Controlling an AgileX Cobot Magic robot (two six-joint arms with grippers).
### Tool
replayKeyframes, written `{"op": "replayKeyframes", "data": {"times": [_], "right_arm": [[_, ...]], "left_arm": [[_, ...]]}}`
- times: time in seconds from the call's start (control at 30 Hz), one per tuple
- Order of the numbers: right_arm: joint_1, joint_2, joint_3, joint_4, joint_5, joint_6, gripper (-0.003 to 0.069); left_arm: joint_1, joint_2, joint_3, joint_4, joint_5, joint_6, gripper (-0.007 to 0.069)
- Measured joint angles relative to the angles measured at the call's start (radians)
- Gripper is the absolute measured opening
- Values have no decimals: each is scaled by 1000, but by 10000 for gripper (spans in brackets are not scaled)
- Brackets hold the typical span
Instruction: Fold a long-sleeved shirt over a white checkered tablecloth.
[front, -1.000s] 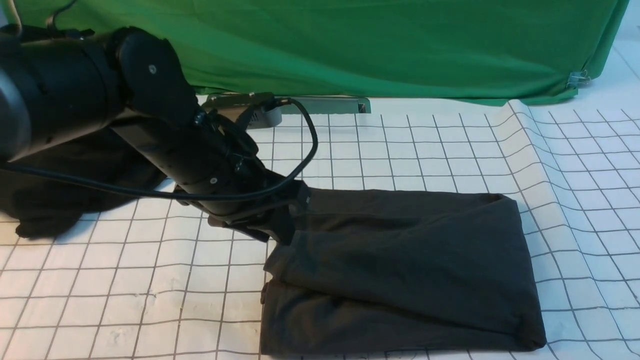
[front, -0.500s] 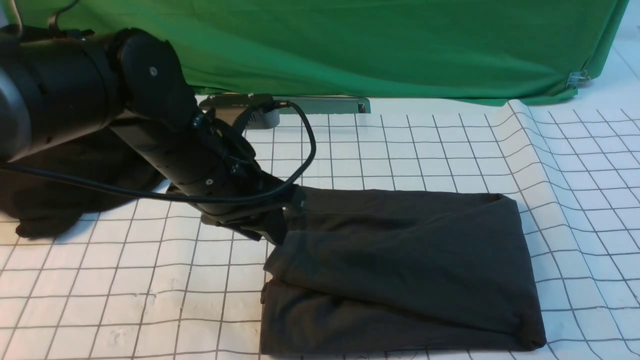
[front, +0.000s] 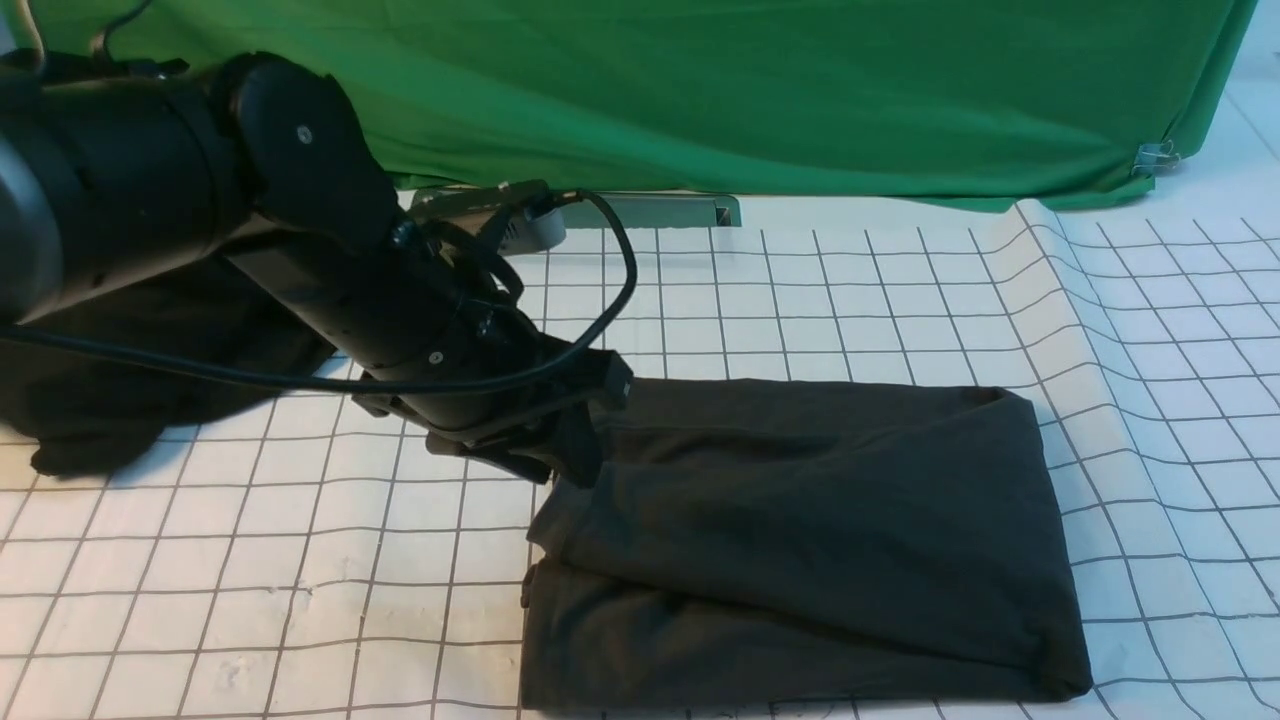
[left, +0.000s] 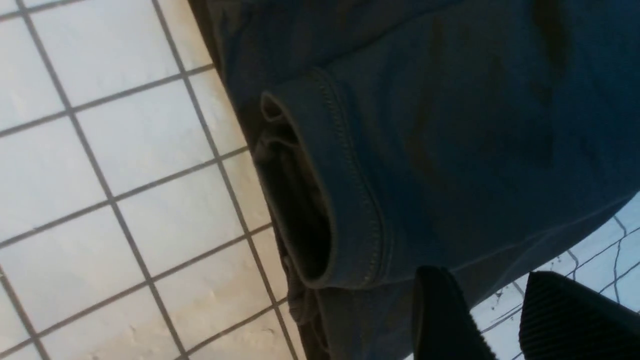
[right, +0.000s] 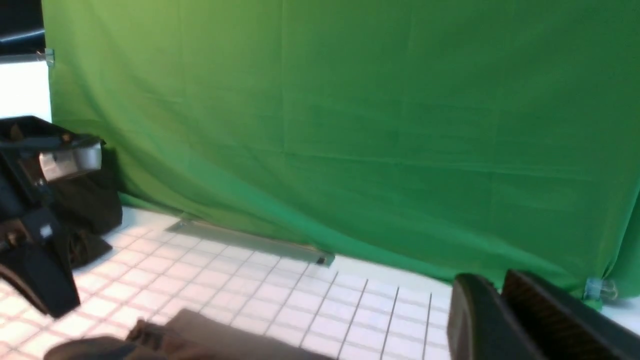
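The long-sleeved shirt (front: 800, 530) lies folded into a dark charcoal block on the white checkered tablecloth (front: 250, 560), right of centre. My left gripper (front: 585, 455) hangs at the shirt's far left corner. In the left wrist view the left gripper (left: 492, 295) is open: bare tablecloth (left: 100, 175) shows between its fingers, and one finger overlaps the shirt (left: 450, 125) near a stitched cuff opening. My right gripper (right: 492, 277) is raised, facing the backdrop, out of the front view. Its jaws stand a narrow slit apart with nothing between them. The shirt (right: 200, 335) lies low in that view.
A deeper-black heap of cloth (front: 120, 400) lies at the far left behind my left arm. Green fabric (front: 750, 90) hangs across the back, with a metal bar (front: 650, 210) at its foot and a clip (front: 1155, 155) at its right corner. The tablecloth is creased at the right.
My left gripper drew a little left from the shirt's corner, then came back right and slightly over it. The shirt has not moved.
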Motion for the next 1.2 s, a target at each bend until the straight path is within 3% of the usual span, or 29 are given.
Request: {"op": "replayKeyframes", "data": {"times": [0.23,0.73,0.93,1.2], "right_arm": [[-52,-21,130,-3,3,0,85],[-289,-153,347,-59,2,0,116],[-332,-154,377,-60,8,0,125],[-358,-154,377,-60,9,0,141]], "left_arm": [[0,0,0,1,-16,-1,235],[0,0,0,6,-19,-2,235],[0,0,0,19,53,-2,221],[0,-61,0,114,139,3,12]]}}
